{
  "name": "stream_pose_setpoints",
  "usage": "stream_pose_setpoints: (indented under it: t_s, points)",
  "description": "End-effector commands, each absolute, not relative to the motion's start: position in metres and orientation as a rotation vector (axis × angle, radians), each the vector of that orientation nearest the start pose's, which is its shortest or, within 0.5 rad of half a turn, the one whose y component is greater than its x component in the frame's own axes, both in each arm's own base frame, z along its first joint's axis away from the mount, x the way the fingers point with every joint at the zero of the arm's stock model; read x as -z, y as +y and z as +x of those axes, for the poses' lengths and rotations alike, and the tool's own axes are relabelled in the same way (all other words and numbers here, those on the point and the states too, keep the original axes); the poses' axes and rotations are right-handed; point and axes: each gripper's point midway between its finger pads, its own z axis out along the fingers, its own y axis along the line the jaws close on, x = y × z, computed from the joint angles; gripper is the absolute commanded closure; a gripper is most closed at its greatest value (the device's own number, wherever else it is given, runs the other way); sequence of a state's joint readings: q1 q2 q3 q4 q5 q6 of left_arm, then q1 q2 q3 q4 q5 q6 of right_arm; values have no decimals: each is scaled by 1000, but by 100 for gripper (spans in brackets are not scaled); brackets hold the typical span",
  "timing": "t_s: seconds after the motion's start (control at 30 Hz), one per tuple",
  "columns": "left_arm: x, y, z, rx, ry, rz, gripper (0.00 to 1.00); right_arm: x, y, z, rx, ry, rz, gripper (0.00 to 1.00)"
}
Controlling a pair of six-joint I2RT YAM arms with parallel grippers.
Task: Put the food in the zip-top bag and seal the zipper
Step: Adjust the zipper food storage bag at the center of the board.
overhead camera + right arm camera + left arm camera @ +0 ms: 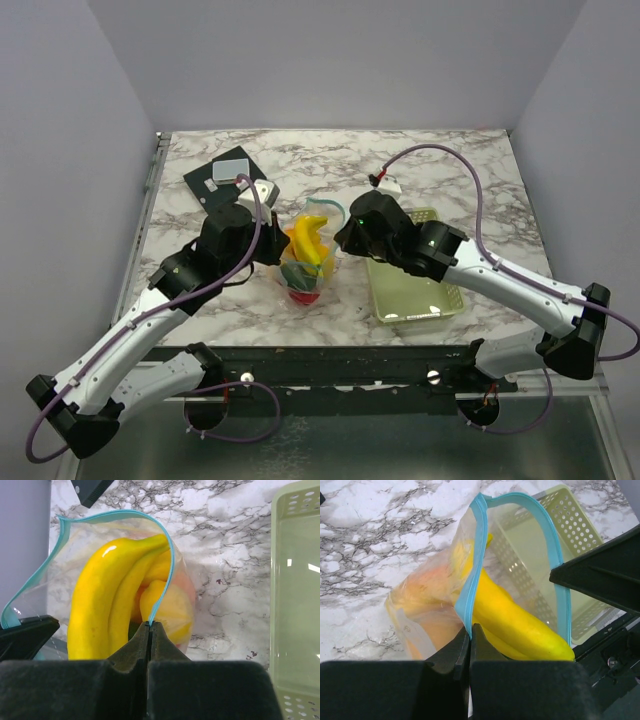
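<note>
My left gripper (470,636), closest to its lens, has its jaws pressed together on the zipper (479,555). The right gripper (149,630) pinches the opposite lip the same way. Between them the zip-top bag (305,262) is held with its mouth open over the marble table (420,160), just left of the green basket (295,580). A yellow banana (95,595) stands inside. The lower fruit (427,592) is smeared behind the film, possibly an orange piece. From overhead, the right arm covers part of the basket.

Zip-top bag (298,280) sits mid-frame, food (308,240) inside it, basket (410,298) just right, flat pad (222,186) upper left.
</note>
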State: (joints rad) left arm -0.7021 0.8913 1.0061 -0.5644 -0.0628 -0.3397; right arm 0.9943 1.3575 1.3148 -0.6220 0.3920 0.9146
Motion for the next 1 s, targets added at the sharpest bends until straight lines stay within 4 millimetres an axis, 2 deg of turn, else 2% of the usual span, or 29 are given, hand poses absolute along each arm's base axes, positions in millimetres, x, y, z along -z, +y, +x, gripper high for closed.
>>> stream_pose_setpoints:
  t_s: [0.0,0.17,0.27,0.43,0.47,0.53,0.63,0.8,0.97]
  points:
    - [-260,-192,232,569,2052,278,100,-258,296,246,-598,2206,118,99]
    - [-211,-193,226,568,2157,259,100,-236,294,242,-571,2248,107,100]
    - [-202,-194,223,580,2175,263,100,-234,292,241,-559,2253,97,99]
    - [-198,-195,223,576,2186,271,100,-236,289,241,-541,2252,84,99]
    - [-198,-195,223,575,2187,271,100,-237,288,242,-534,2251,87,98]
    - [-198,-196,223,578,2186,272,100,-241,287,242,-533,2245,84,87]
    - [-200,-197,223,588,2183,276,100,-252,288,241,-549,2235,64,82]
    - [-203,-200,223,598,2181,284,100,-276,297,236,-627,2214,-6,67]
    - [-205,-202,225,598,2179,290,100,-293,315,227,-710,2226,-106,64]
